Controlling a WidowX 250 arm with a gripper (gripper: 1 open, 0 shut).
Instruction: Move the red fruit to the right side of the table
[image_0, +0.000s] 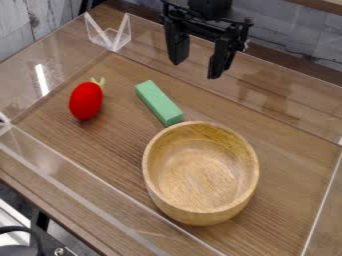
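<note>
Hovering with hand (198, 60) released above worktop (80, 140), well apart from red fruit (86, 100) lying beside green block (158, 102) and wooden bowl (201, 172).

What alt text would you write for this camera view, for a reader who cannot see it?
A red fruit lies at the left of a wooden table, beside a green block and a wooden bowl. The black gripper hangs above, fingers open, holding nothing.
</note>
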